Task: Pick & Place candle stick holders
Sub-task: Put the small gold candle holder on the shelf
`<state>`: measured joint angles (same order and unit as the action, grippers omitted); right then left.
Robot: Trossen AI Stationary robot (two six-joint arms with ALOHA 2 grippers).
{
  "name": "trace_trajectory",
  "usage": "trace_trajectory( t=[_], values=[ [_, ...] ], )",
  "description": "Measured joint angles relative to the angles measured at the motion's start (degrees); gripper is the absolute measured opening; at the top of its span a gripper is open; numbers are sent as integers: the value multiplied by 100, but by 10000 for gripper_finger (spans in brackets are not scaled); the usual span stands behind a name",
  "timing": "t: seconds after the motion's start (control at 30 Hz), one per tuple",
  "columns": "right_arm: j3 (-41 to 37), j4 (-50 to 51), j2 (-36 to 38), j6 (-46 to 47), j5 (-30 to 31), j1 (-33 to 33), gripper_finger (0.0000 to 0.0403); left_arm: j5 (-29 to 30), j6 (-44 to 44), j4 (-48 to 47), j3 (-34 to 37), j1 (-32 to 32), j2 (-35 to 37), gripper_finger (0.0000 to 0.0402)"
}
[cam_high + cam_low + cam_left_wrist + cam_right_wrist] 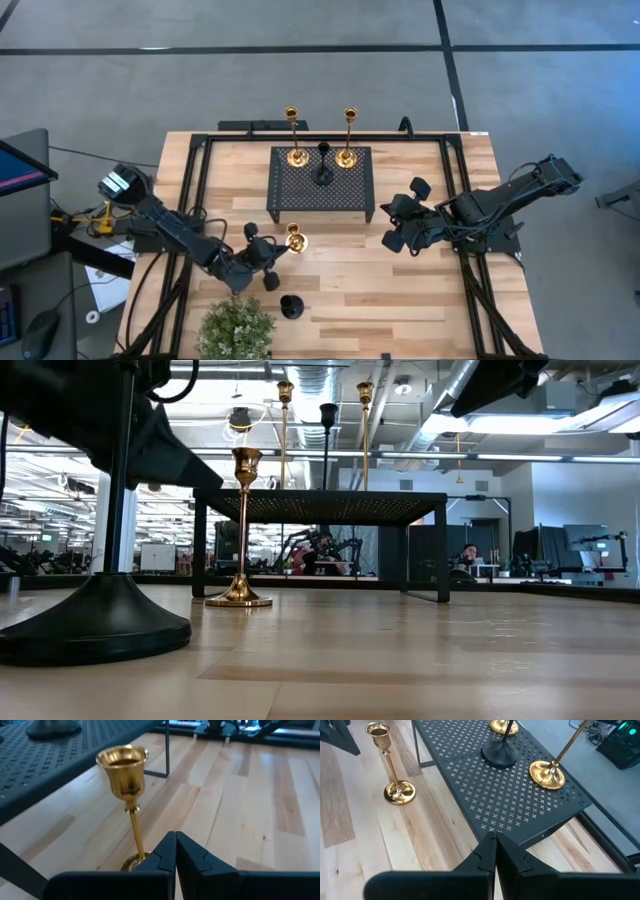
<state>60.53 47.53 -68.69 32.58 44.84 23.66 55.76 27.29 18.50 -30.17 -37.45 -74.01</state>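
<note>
Wood planks, pale and striped, make up my tabletop [400, 290], w/ black frame rails along both sides and grey floor all round it. Room behind, seen from low: open ceiling w/ ducts and strip lights, desks, monitors, another robot rig, a person seated far back. No readable writing or brand anywhere I can make out.

Going L to R. A green potted plant [237, 328] sits at the near edge on the L side. My left gripper [268, 255] is just beside the short gold holder [295, 240], fingers pinched fully together w/ nothing between them; the holder stands upright on the wood just ahead of the tips, at the near edge of the stand, not gripped. A short black holder [290, 306] stands on the wood nearer the front, R of the plant.

Mid-table is the black perforated stand [322, 183]. On top, L to R: tall gold holder [294, 140], black holder [323, 165], second tall gold holder [347, 140], all upright.

R of the stand, my right gripper [400, 222] hangs over bare wood near the stand's R end, fingers closed tight, empty.
</note>
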Motion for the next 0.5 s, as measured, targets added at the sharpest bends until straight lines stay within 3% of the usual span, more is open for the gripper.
trace_trajectory(
  t=[0.27, 0.5],
  values=[
    [0, 0, 0, 0, -2, 0, 0, -371, -14, 2, 0, 120, -316, 17],
    [0, -2, 0, 0, -2, 0, 0, -363, 339, 135, 0, 498, -551, 56]
  ],
)
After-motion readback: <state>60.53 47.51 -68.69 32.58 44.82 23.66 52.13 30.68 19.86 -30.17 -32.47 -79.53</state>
